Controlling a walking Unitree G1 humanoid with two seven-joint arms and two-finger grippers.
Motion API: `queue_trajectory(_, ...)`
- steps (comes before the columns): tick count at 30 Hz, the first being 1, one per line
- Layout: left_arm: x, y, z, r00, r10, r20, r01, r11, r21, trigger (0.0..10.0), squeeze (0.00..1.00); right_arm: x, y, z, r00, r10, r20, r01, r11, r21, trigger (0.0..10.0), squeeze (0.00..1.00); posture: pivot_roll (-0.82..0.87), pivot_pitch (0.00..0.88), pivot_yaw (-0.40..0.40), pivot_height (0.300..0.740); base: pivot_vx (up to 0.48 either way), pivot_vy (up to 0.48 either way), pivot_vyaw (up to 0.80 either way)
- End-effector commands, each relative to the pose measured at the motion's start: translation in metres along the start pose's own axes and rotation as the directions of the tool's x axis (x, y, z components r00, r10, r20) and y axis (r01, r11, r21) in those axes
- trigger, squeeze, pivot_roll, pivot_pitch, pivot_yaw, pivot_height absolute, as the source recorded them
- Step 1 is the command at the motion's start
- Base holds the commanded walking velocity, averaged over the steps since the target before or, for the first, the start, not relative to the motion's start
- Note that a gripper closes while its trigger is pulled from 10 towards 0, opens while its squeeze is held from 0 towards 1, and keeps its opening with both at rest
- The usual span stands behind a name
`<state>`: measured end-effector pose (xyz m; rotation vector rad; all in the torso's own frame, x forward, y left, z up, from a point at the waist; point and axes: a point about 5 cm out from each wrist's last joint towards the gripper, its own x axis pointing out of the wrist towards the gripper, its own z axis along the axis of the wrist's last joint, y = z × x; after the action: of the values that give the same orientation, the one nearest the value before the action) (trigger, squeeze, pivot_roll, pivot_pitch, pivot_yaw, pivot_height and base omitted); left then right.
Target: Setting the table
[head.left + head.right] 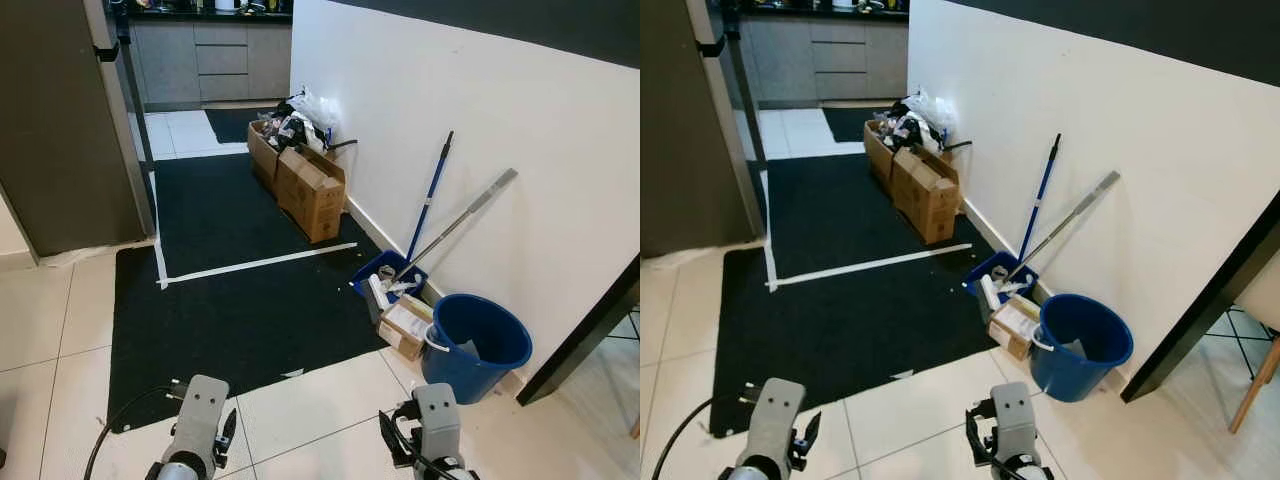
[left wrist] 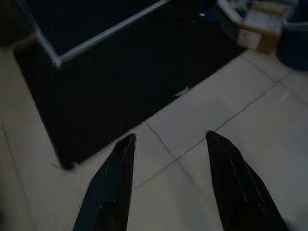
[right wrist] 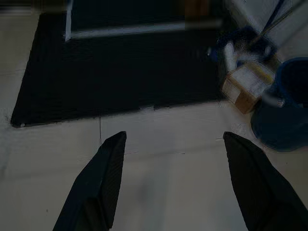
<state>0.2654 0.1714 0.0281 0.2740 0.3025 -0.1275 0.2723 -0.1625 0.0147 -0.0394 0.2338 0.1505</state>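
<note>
Both silver arms hang low at the bottom of the eye views, the left arm point(image 1: 195, 425) over the edge of the black mat and the right arm point(image 1: 435, 425) over pale tiles. In the left wrist view my left gripper point(image 2: 168, 144) is open, its two black fingers spread above bare tile with nothing between them. My right gripper point(image 3: 173, 139) is open too, above the tiles just short of the mat. No tableware can be made out. A dark door frame point(image 1: 590, 330) slants in at the far right.
A blue bucket point(image 1: 475, 345) stands by the white wall with a small cardboard box point(image 1: 405, 325), a blue tray point(image 1: 385, 275) and two leaning mop poles point(image 1: 440, 225). Cardboard boxes point(image 1: 310, 185) line the wall further on. A black mat point(image 1: 230, 290) with white tape covers the floor; a wooden chair leg point(image 1: 1255, 385) shows right.
</note>
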Motion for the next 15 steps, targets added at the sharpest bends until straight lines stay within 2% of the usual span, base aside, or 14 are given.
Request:
queue_trajectory(1,0.001,0.001,0.010,0.999,-0.011,0.040,0.010,0.999,0.032,10.0,0.00,-0.001,-0.009,0.005,1.000,-0.020,0.018,0.020,1.000,-0.005,10.0,0.00,0.10,0.025,0.022,0.740,0.000,0.000,0.00)
queue_trajectory(2,0.002,0.006,0.017,0.998,-0.011,0.063,0.008,0.999,0.044,10.0,0.00,0.000,-0.010,0.011,0.999,-0.022,0.042,0.022,1.000,-0.009,10.0,0.00,0.10,0.025,0.022,0.740,0.000,0.000,0.00)
queue_trajectory(3,0.008,0.028,0.054,0.985,0.047,0.167,-0.047,0.999,-0.003,10.0,0.00,0.004,-0.023,0.046,0.984,-0.084,0.158,0.084,0.996,0.007,10.0,0.00,0.09,0.033,0.020,0.740,0.000,0.000,0.00)
queue_trajectory(7,0.011,0.053,0.089,0.962,0.140,0.233,-0.128,0.990,-0.063,10.0,0.00,0.006,-0.035,0.082,0.955,-0.157,0.250,0.148,0.988,0.053,10.0,0.00,0.09,0.043,0.031,0.740,0.000,0.000,0.00)
queue_trajectory(9,0.011,0.053,0.089,0.962,0.140,0.233,-0.128,0.990,-0.063,10.0,0.00,0.006,-0.035,0.082,0.955,-0.157,0.250,0.148,0.988,0.053,10.0,0.00,0.09,0.043,0.031,0.740,0.000,0.000,0.00)
queue_trajectory(11,0.006,0.060,0.093,0.958,0.145,0.246,-0.138,0.989,-0.044,10.0,0.00,0.003,-0.035,0.098,0.939,-0.153,0.307,0.142,0.988,0.058,10.0,0.00,0.07,0.063,0.040,0.740,0.000,0.000,0.00)
queue_trajectory(13,0.000,0.061,0.084,0.961,0.141,0.239,-0.139,0.990,-0.026,10.0,0.00,-0.003,-0.029,0.106,0.928,-0.129,0.351,0.123,0.992,0.039,10.0,0.00,0.07,0.063,0.044,0.740,0.000,0.000,0.00)
queue_trajectory(15,-0.002,0.060,0.077,0.961,0.158,0.229,-0.150,0.987,-0.048,10.0,0.00,-0.004,-0.026,0.104,0.931,-0.121,0.344,0.108,0.993,0.058,10.0,0.00,0.07,0.065,0.044,0.740,0.000,0.000,0.00)
